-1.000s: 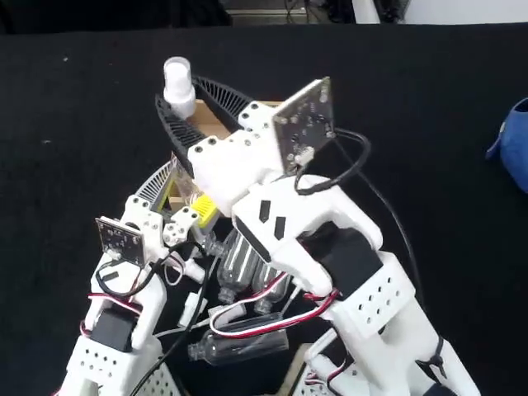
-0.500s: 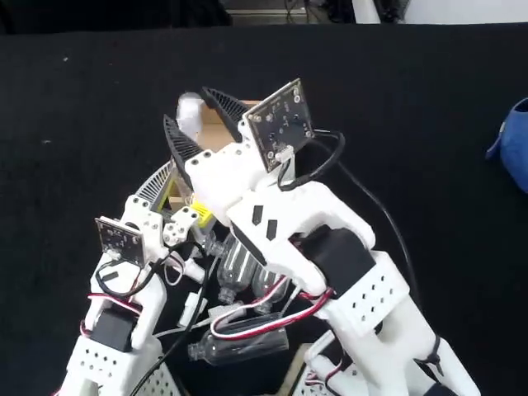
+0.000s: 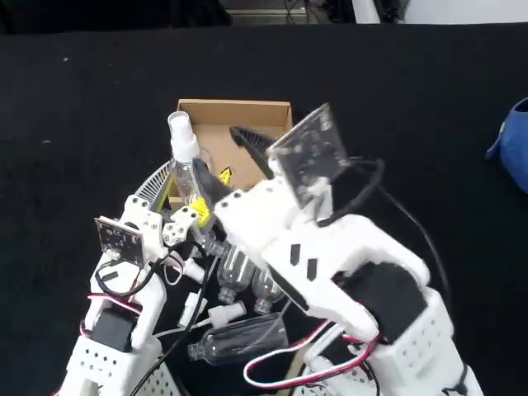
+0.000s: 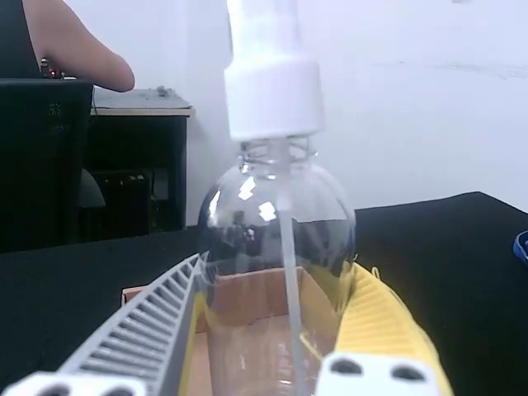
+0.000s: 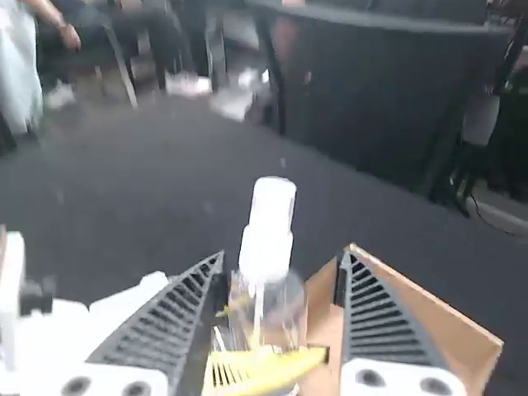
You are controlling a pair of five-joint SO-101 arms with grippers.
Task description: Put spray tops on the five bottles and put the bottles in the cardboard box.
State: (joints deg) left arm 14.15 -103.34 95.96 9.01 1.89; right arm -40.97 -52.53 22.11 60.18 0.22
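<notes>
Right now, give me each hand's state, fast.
Left hand: closed on the spray-topped bottle.
Right hand: part open and empty, beside that same bottle.

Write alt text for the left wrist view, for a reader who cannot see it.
A clear bottle with a white spray top stands upright between the grey and yellow fingers of the left gripper. Behind it sit the cardboard box and black table.

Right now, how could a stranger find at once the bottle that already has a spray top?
Find the cardboard box in the middle of the black table. At its left near corner one bottle stands upright in the left claw. It alone stands and wears a white spray top; the other bottles lie on their sides near the arm bases.
</notes>
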